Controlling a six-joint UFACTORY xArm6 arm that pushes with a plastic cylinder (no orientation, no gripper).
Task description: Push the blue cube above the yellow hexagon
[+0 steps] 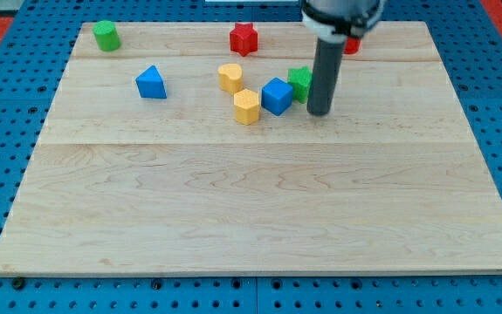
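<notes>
The blue cube (277, 95) sits on the wooden board right of centre near the view's top. A yellow hexagon (247, 106) lies just left of it, almost touching. A second yellow block (230, 77) lies up and left of the hexagon. My tip (319, 112) stands a short way right of the blue cube, with a small gap between them. A green block (300, 82) is just behind the cube, partly hidden by the rod.
A blue triangular block (151, 83) lies at the left. A green cylinder (106, 36) is at the top left. A red star block (244, 38) is at the top centre. A red block (351, 44) shows behind the rod.
</notes>
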